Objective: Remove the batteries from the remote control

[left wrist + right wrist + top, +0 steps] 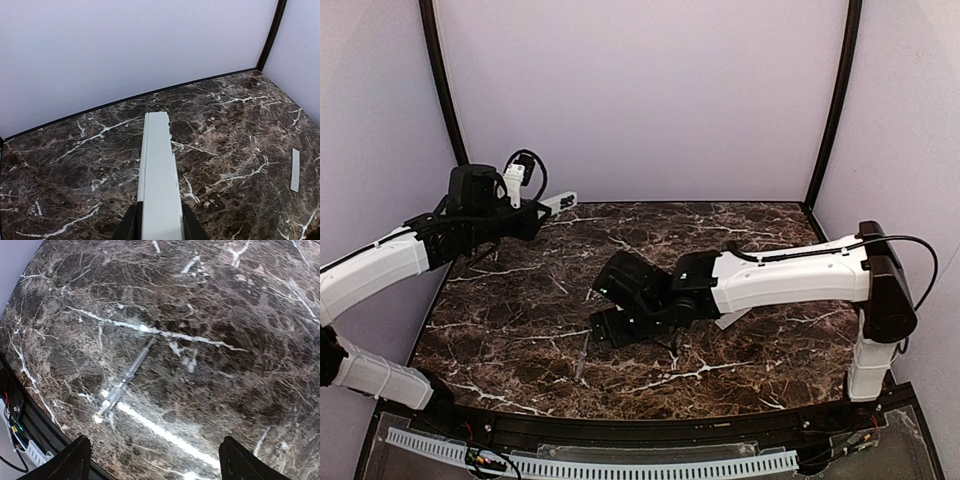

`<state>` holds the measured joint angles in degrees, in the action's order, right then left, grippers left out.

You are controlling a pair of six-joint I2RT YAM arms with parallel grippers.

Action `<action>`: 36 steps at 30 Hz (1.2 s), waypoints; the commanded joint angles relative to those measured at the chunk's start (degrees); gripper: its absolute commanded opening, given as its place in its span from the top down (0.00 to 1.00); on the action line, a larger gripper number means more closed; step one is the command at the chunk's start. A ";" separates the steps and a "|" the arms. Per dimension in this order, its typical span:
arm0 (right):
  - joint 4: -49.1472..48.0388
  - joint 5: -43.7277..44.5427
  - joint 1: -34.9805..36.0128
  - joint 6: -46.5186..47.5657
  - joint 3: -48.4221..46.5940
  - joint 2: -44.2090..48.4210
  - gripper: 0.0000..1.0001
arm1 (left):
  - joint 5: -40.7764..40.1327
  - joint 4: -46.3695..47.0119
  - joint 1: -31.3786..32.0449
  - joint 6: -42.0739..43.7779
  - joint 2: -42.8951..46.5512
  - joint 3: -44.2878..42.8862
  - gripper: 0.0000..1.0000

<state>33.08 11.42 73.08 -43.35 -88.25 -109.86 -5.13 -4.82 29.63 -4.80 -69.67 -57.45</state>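
My left gripper [160,229] is shut on the remote control [158,170], a long white bar that sticks out forward between its fingers. It holds it up above the table's back left corner [558,204]. A slim clear tool lies on the dark marble, near the front edge [583,353]. My right gripper [157,460] is open and empty. It hovers just above the table, with the tool ahead and to the left of its fingertips [602,328].
A thin flat white cover strip [295,170] lies on the marble at the right. The table's black front rail with wiring [15,425] runs close to the slim clear tool. White walls enclose the back and the sides.
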 commanded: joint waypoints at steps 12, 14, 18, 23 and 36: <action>4.51 8.55 -12.97 -0.07 25.34 33.48 0.10 | 39.44 3.79 6.51 -24.04 -14.72 -0.31 1.00; 4.65 8.93 -13.68 0.52 26.21 35.12 0.10 | 40.24 9.90 8.10 -29.11 -16.35 1.59 1.00; 4.65 8.53 -15.03 0.63 27.83 37.15 0.10 | 39.97 16.81 10.10 -37.64 -18.72 5.53 1.00; 4.19 8.36 -15.97 1.30 28.75 36.63 0.09 | 39.18 22.16 13.63 -43.02 -21.41 9.33 1.00; 3.31 7.85 -16.32 3.10 27.86 33.74 0.09 | 37.03 25.58 17.19 -47.34 -30.03 9.77 0.93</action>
<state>37.30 19.16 57.28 -40.97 -59.99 -75.92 32.36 19.03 46.54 -51.18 -99.55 -47.57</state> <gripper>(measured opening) 0.909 0.232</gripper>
